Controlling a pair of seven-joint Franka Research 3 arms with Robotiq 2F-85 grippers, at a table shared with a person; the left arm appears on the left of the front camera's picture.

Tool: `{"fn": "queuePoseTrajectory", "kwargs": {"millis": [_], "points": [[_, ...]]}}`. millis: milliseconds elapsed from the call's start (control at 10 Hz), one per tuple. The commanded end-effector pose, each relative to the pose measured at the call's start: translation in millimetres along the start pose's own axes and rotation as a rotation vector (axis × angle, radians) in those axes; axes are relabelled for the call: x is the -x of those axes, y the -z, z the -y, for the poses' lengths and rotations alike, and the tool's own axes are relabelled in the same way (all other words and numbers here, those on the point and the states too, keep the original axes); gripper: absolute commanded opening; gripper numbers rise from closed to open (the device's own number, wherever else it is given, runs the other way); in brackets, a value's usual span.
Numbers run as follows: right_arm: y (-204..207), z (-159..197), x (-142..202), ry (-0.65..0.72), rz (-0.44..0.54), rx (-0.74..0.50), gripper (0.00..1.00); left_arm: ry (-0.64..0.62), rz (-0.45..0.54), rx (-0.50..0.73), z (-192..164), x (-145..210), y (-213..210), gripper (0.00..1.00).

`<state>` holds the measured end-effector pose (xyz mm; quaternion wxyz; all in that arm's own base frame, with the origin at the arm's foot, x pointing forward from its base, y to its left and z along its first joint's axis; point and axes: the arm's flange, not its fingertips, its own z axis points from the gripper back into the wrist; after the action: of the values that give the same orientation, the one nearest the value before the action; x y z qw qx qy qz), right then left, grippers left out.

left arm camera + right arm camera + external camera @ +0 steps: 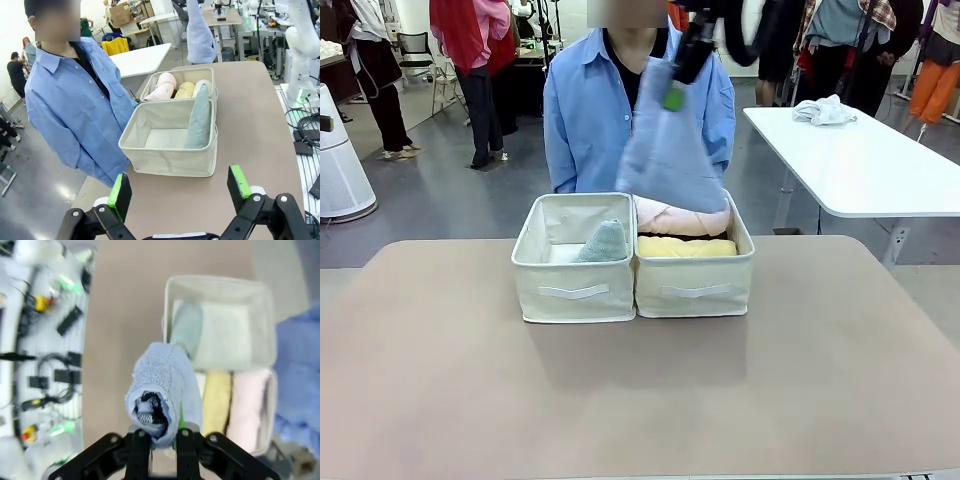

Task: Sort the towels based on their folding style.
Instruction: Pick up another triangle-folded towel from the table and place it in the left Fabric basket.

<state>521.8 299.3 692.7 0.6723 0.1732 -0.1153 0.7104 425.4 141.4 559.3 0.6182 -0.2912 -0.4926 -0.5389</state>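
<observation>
Two beige boxes stand side by side, touching, mid-table (640, 400). The left box (572, 290) has one pale green triangle towel (603, 243) leaning on the wall it shares with the right box (692, 290). The right box holds rolls: pink roll (680, 218) at the far side, yellow roll (685, 247) nearer, white roll (202, 86) seen from the left wrist. Can't make out a dark grey roll for sure.

The right gripper (675, 85) is high above the boxes, fingers pinched on the top of the blue towel (670, 165), which hangs down loose. Its lower edge is just over the far rim of the right box, in front of the person (580, 110). From the right wrist the towel sits roughly over the seam between the boxes. The left gripper (180, 192) is spread wide, empty, high up, off to the left of the left box.

Step, as I judge it: carrying the blue triangle to join the green one.

Risks:
- Release here likely lands it on the rolls or draped over the shared wall, since it hangs over the wrong side.
- The towel dangles from one pinched spot, so the fold may open and the triangle shape be lost.
- Lowering could drag the hem over the rim or knock the leaning green towel flat.
</observation>
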Motion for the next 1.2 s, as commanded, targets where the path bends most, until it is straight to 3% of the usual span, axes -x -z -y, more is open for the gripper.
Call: {"fn": "queuePoseTrajectory", "kwargs": {"millis": [0, 300, 400, 900, 1100], "points": [[-7, 22, -32, 0.014, -0.012, -0.010, 0.17, 0.011, 0.018, -0.005, 1, -1, -1, 1.00], [-3, 20, -37, 0.045, -0.053, -0.014, 0.17, 0.011, 0.018, -0.005, 1, -1, -1, 1.00], [22, 15, -31, -0.011, 0.000, -0.020, 0.17, 0.011, 0.018, -0.005, 1, -1, -1, 1.00], [22, 15, -30, 0.000, -0.016, -0.024, 0.17, 0.011, 0.018, -0.005, 1, -1, -1, 1.00], [46, 27, -73, -0.005, -0.122, 0.132, 0.17, 0.011, 0.018, -0.005, 1, -1, -1, 1.00]]}}
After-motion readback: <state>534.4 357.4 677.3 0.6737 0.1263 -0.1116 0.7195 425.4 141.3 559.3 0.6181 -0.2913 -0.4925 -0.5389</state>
